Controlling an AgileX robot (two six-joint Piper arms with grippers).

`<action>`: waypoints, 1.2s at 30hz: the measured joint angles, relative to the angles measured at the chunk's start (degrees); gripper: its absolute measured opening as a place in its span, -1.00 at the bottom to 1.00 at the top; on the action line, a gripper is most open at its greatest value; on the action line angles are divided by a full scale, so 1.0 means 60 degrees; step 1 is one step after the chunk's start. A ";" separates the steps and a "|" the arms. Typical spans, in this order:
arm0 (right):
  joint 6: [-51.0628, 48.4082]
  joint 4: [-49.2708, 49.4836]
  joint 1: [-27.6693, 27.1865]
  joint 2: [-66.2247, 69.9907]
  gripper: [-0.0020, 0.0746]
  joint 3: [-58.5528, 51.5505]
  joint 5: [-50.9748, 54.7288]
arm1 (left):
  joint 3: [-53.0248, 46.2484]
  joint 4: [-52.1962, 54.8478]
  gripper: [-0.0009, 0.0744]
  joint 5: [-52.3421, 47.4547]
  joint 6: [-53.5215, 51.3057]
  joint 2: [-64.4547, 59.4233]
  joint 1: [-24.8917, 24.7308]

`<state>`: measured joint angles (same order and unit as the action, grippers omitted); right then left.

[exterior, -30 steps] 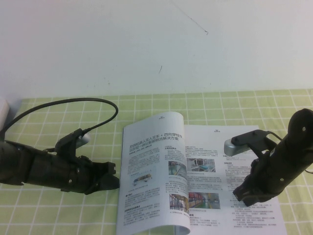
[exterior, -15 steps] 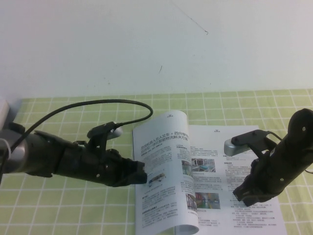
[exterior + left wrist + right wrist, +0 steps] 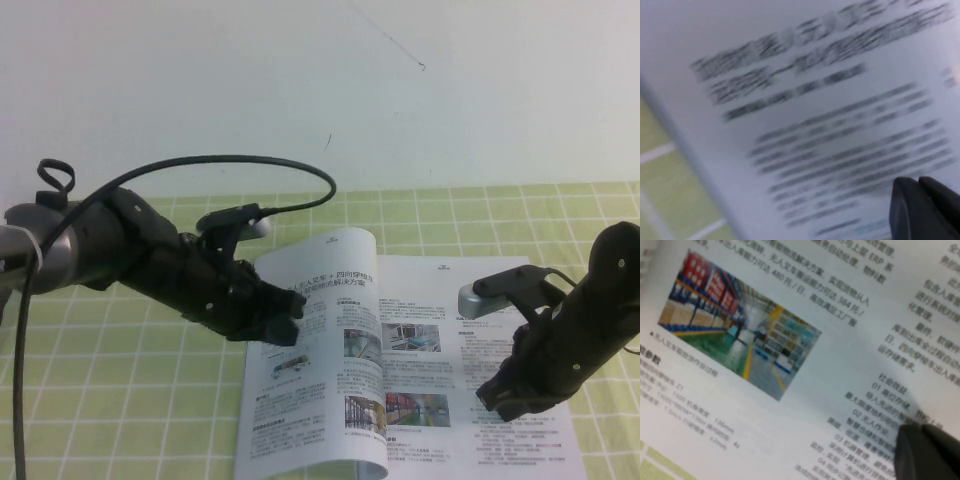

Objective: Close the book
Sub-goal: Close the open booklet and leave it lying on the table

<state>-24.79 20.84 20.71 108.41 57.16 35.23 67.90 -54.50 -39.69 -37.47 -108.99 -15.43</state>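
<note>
The open book lies on the green checked cloth, its left page bowed up from the spine. My left gripper is shut and hovers at that page's upper left part, tips close to the printed text; in the left wrist view the left gripper shows both fingers pressed together. My right gripper is shut too, tips down on the flat right page. The right wrist view has the right gripper just over text beside a warehouse photo.
The green checked tablecloth covers the table up to a white wall behind. A black cable loops above my left arm. The book's bottom edge runs out of the high view.
My left arm has come up off the cloth and swung right over the book. The left page was pushed toward the spine half a second ago and has since sprung back left. The right arm is still.
</note>
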 joint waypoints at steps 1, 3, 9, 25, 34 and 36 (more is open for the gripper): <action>0.0000 0.0000 0.0000 0.0000 -0.95 0.0000 0.0000 | 0.0000 0.0847 -0.99 -0.0023 0.0745 0.0000 0.0111; 0.0000 0.0000 0.0000 0.0000 -0.95 0.0000 0.0000 | 0.0000 0.2282 -0.99 -0.0023 0.1910 -0.0021 0.0260; 0.0000 0.0000 0.0000 0.0000 -0.95 0.0000 0.0000 | 0.0013 0.3503 -0.98 0.0164 0.3137 -0.0063 0.0384; 0.0000 0.0000 0.0000 0.0000 -0.95 0.0000 0.0017 | 0.0020 0.2607 0.08 0.0240 0.3319 -0.0107 0.0367; 0.0000 -0.0016 0.0000 0.0000 -0.95 0.0000 0.0017 | 0.0097 0.1707 0.11 0.0161 0.2835 -0.0657 0.0367; 0.0000 -0.0016 0.0000 0.0000 -0.95 0.0000 0.0031 | 0.0097 0.1137 0.11 0.0080 0.2368 -0.0700 0.0367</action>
<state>-24.79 20.75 20.71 108.41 57.16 35.42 68.48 -47.68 -39.22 -23.26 -113.19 -13.23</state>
